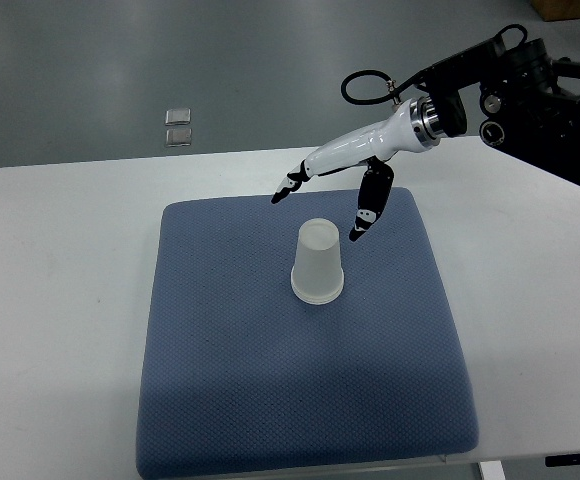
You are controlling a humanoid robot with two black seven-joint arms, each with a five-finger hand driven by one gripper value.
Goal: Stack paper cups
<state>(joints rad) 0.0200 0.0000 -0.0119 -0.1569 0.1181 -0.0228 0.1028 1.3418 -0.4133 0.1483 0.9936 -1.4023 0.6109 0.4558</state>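
Robot test bench in a lab or workshop hall.

Plain white table [60, 300] with rounded corners, set on a bare, smooth grey floor [220, 60] with a dull sheen, as in an industrial or research space. Spread over the table, a blue quilted mat [270, 400], serving as a work surface. Reaching in from the right, a black robot arm [540, 100] with exposed joints and a looping black cable [365, 85], ending in a white-and-black right hand [355, 165] with spread fingers. On the floor beyond the table, two small clear square items [178, 126], not identifiable. No domestic furnishings visible.
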